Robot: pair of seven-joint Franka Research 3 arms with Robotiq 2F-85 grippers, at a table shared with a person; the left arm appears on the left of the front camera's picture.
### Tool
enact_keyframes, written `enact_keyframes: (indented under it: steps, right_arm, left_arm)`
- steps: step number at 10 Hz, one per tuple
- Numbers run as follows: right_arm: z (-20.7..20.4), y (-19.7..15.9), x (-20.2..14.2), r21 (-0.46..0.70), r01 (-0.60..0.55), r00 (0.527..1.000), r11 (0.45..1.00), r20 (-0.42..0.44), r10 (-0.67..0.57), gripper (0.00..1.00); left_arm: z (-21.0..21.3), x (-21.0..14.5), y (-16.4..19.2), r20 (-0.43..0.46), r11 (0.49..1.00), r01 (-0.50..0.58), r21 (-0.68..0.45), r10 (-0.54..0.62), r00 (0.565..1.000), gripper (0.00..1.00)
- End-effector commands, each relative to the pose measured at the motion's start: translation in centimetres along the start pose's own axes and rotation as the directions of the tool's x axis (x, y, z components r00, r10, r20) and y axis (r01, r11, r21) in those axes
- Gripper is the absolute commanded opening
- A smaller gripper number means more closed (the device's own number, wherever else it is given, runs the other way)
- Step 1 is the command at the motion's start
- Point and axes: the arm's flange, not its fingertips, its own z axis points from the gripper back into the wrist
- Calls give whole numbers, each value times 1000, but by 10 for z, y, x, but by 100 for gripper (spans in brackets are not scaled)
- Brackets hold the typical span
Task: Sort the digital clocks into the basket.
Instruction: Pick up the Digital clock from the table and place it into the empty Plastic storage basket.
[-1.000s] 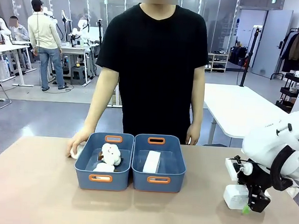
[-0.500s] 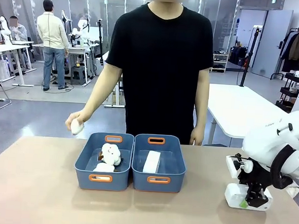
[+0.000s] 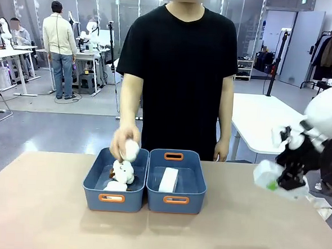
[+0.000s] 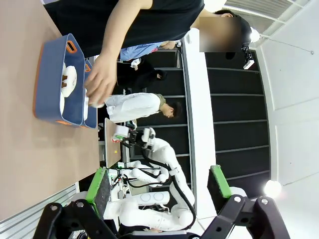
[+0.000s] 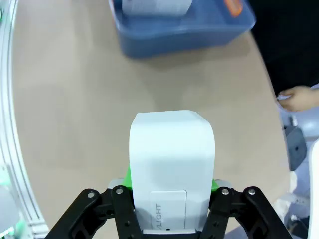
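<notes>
A: Which way does the basket [image 3: 192,204] lie from the right fingers [image 5: 122,201]?

B: Straight ahead of them in the right wrist view, and well apart; in the front view it is to the robot's left of them, with bare tabletop [image 3: 233,230] between; the right arm is the one placed for this move.

A: And those fingers, are they shut?

B: They are clamped on the held digital clock [image 5: 172,149], one green pad on each long side, near one end; its long axis runs away from the fingers toward the basket; it hangs in the air to the side of the basket, above the tabletop, a little tilted.

A: How does it look?

B: A smooth white block with rounded corners; a small panel with the word LIGHT sits at the gripped end; I judge it hard and somewhat slippery.

A: Is the basket free?

B: Partly; the other digital clock [image 3: 168,180] lies in its middle, lengthwise from one handle slot to the other; I think there is room at either side of it, so the held one should go in parallel.

A: And the left fingers [image 4: 99,185]?

B: Wide apart, holding nothing, far from the basket; a person's hand [image 3: 119,146] holds a plush toy [image 3: 131,150] over the twin bin [image 3: 94,194], which stands just beside the basket.
</notes>
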Motion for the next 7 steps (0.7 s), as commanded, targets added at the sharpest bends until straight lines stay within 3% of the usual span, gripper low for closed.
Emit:
enact_keyframes:
  steps: [1,3,5,7]
  right_arm:
    - [14,-2,-13,-16,46,987,999,155,-43,46]
    - [59,-15,-61,-16,181,927,983,336,-165,46]
    - [80,-17,-97,-32,237,891,971,405,-204,46]
    - [67,-27,-80,-9,300,860,954,436,-266,46]
  left_arm:
    - [0,2,-1,12,1000,20,-1,-20,1000,100]
    - [0,2,-1,12,1000,20,-1,-20,1000,100]
    - [0,2,-1,12,1000,20,-1,-20,1000,100]
    - [0,2,-1,12,1000,20,-1,-20,1000,100]
